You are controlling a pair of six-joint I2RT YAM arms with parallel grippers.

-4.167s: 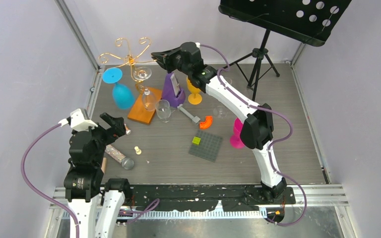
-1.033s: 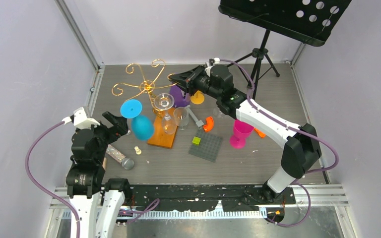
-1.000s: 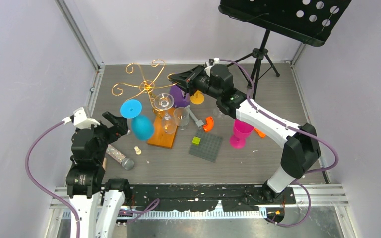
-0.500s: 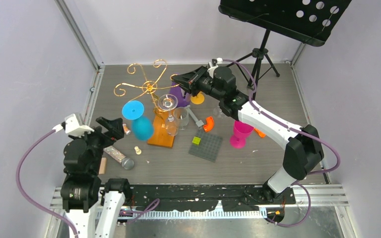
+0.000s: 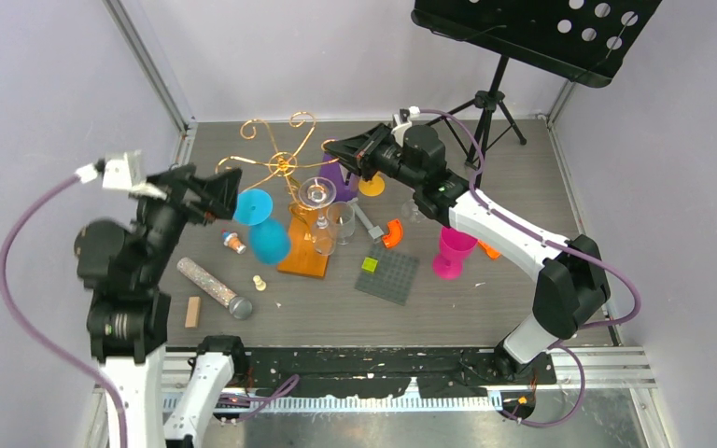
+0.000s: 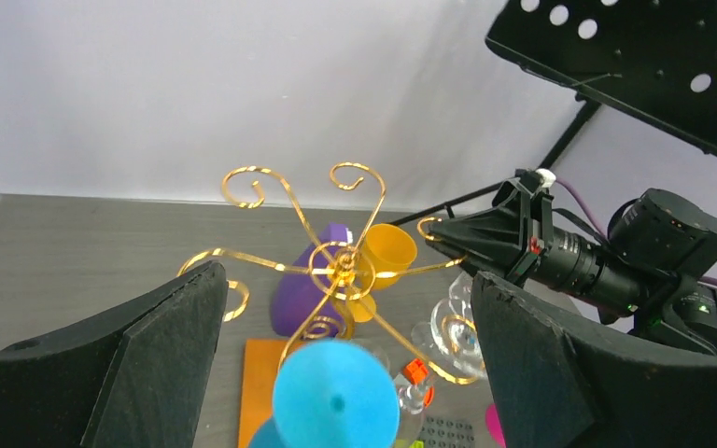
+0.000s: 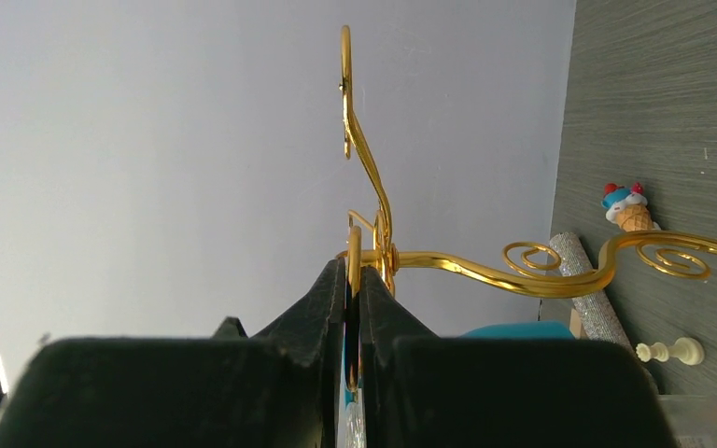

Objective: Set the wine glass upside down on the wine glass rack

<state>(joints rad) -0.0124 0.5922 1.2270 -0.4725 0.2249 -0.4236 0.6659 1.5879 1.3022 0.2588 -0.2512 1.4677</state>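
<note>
The right jaws are pinched shut on a scroll arm of the wine glass rack (image 6: 342,271). The left jaws stand wide open and empty, facing it. The blue wine glass (image 6: 334,401) hangs off the rack's near-left arm, long axis roughly vertical, foot up. Risk: a tug on the thin wire could tip the rack or shake the glass off.

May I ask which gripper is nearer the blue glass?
Left. The left gripper sits right beside the blue glass; the right gripper clamps the wine glass rack beyond it.

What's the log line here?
right gripper: shut on wine glass rack | left gripper: open, at blue glass | blue glass: upside down
</note>
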